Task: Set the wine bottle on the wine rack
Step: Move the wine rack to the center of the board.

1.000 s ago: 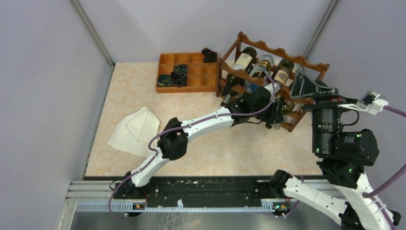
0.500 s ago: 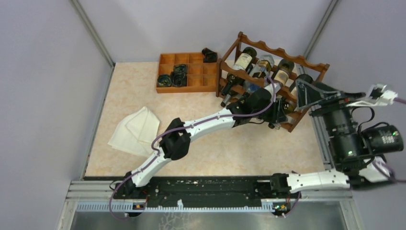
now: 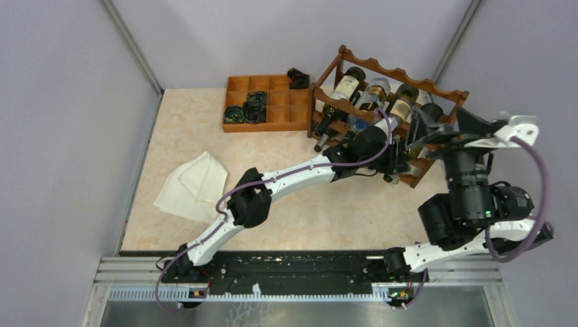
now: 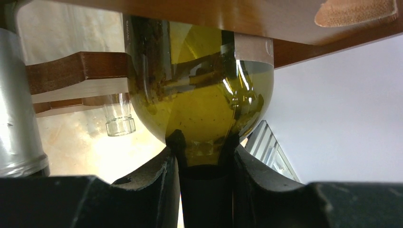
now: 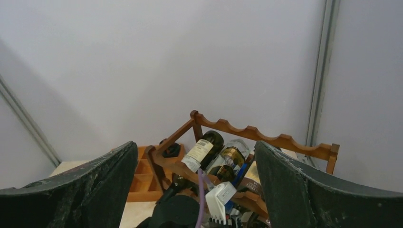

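Observation:
The wine bottle (image 4: 199, 109) is olive-green glass and lies under a rail of the reddish-brown wine rack (image 3: 382, 71), in its lower tier. My left gripper (image 4: 204, 152) is shut on the bottle's dark neck, with the shoulder just beyond the fingertips. From above, the left gripper (image 3: 394, 158) sits at the rack's front, and the rack hides most of the bottle. My right gripper (image 3: 443, 129) hangs open over the rack's right end with nothing between its fingers. In the right wrist view the right gripper (image 5: 197, 190) points about level over the wine rack (image 5: 247, 130).
Several other bottles (image 3: 371, 95) lie in the rack's upper tier. An orange-brown compartment tray (image 3: 266, 122) with black items stands left of the rack. A white cloth (image 3: 194, 184) lies at the table's left. A clear bottle neck (image 4: 119, 121) hangs near the held bottle.
The right arm has turned its open gripper, which still sits over the rack's right end. The left arm and its grip have not moved.

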You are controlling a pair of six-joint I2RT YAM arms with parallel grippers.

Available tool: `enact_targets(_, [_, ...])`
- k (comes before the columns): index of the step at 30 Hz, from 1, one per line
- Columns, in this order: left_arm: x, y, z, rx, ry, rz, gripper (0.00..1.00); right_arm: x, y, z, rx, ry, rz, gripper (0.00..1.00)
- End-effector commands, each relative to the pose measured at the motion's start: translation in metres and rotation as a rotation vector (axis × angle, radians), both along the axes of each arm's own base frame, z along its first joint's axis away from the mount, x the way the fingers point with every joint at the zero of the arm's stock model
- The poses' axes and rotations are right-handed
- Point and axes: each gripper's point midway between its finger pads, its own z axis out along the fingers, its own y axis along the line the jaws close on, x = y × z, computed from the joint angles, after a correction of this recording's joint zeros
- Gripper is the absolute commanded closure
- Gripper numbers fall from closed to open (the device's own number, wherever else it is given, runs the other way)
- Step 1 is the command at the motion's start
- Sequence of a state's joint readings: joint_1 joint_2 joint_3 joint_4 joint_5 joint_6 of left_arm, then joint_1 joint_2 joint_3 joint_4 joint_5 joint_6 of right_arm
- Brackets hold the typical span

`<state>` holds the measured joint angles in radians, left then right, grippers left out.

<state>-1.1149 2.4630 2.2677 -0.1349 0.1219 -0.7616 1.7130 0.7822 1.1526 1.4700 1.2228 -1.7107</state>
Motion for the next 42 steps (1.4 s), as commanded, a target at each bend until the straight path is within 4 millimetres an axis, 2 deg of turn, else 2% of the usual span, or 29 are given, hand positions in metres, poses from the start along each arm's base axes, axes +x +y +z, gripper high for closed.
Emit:
enact_targets(1, [0.021, -0.009, 0.087, -0.237, -0.124, 0.072, 1.0, 0.007, -0.047, -0.006, 0.181, 0.024, 0.002, 0.09])
enact_targets(10, [0.03, -0.02, 0.087, -0.294, -0.097, 0.109, 1.0, 0.006, -0.047, 0.003, 0.194, 0.004, -0.009, 0.09])
enact_targets(18, [0.035, -0.026, 0.093, -0.356, -0.094, 0.13, 1.0, 0.007, -0.049, 0.0, 0.207, -0.003, 0.006, 0.09])
enact_targets(25, [0.035, -0.03, 0.092, -0.374, -0.096, 0.128, 1.0, 0.012, -0.078, -0.017, 0.119, 0.086, -0.055, 0.09])
enact_targets(28, [0.035, -0.029, 0.088, -0.364, -0.094, 0.128, 1.0, 0.013, -0.079, -0.017, 0.098, 0.099, -0.041, 0.09])
enact_targets(30, [0.035, -0.029, 0.087, -0.359, -0.095, 0.129, 1.0, 0.012, -0.064, -0.009, 0.05, 0.081, -0.021, 0.09])
enact_targets(33, [0.034, -0.029, 0.085, -0.356, -0.093, 0.127, 1.0, 0.011, -0.041, 0.017, -0.014, 0.027, 0.015, 0.09])
enact_targets(36, [0.035, -0.028, 0.082, -0.354, -0.086, 0.129, 1.0, 0.015, -0.027, 0.048, -0.03, 0.0, 0.11, 0.09])
enact_targets(39, [0.035, -0.028, 0.078, -0.349, -0.08, 0.131, 1.0, 0.024, -0.015, 0.07, -0.032, -0.026, 0.214, 0.09])
enact_targets(42, [0.036, -0.027, 0.077, -0.345, -0.08, 0.132, 1.0, 0.019, -0.003, 0.087, -0.087, -0.09, 0.216, 0.06])
